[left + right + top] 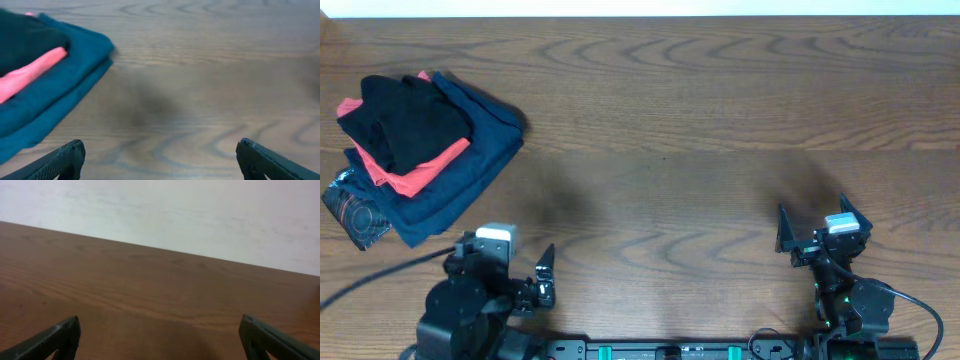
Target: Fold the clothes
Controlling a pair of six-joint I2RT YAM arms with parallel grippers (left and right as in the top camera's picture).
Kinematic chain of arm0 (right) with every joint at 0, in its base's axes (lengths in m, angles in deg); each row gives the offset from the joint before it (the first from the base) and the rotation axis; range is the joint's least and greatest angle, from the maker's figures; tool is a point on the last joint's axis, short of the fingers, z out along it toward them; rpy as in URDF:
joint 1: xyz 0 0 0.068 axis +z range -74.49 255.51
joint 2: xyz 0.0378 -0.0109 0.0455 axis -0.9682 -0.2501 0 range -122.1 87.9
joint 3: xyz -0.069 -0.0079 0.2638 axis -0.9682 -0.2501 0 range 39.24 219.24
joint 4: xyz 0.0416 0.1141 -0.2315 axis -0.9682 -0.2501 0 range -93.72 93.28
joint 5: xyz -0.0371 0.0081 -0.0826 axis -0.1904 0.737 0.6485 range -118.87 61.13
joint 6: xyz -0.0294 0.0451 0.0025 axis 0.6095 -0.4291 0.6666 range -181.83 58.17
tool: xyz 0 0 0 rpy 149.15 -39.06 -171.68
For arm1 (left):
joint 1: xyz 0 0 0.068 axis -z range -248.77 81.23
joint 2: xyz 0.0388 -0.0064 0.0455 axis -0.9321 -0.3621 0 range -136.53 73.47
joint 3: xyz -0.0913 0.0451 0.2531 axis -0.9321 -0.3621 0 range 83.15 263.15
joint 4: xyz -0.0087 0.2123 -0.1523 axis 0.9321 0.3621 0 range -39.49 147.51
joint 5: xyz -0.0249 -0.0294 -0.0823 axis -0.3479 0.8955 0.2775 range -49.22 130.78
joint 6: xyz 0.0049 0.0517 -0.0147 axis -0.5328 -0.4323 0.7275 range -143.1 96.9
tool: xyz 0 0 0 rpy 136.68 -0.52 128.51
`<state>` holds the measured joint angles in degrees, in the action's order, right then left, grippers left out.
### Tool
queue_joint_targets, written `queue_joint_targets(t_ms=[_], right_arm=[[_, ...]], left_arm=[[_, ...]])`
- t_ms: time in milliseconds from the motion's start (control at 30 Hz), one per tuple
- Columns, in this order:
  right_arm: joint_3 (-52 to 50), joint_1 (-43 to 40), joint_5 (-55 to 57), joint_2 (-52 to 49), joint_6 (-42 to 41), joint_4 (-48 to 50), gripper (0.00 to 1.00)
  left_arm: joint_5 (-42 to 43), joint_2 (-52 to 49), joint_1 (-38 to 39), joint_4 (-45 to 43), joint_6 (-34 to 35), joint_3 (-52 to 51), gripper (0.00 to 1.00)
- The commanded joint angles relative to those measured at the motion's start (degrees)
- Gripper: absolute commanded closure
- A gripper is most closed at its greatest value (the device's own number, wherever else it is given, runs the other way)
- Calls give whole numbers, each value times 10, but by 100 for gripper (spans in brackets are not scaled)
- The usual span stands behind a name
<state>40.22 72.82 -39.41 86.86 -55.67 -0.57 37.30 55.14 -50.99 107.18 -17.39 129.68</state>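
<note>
Black T-shirt (408, 120) lying loosely heaped on top of a coral-red garment (420, 172) and a navy-blue garment (470, 165) at the far left of the table (700, 120). Well apart from it, near the front edge, left gripper (160, 146) and right gripper (160, 322), both spread wide and holding nothing. Likely fault: a pinch too deep into the pile, catching the coral-red layer and dragging the whole stack along; underneath, smooth dark wood grain, with a pale wall (175, 210) beyond the far edge.

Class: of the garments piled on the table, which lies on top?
The black garment, uppermost in the pile. The coral-red garment peeks out beneath it, and the navy-blue garment lies under both.
</note>
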Motion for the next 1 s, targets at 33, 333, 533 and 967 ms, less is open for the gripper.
queue_joint_targets(t_ms=[33,333,533,967], right_arm=[[-3,4,-2,0,6,0,1],[-3,4,-2,0,6,0,1],[-3,4,-2,0,6,0,1],[-3,4,-2,0,6,0,1]], left_arm=[[-13,73,-54,-57,-8,-82,2],[-21,179,-121,-392,-8,-322,2],[-24,183,-121,-669,-36,-463,2],[-26,183,-122,-530,-36,-463,2]])
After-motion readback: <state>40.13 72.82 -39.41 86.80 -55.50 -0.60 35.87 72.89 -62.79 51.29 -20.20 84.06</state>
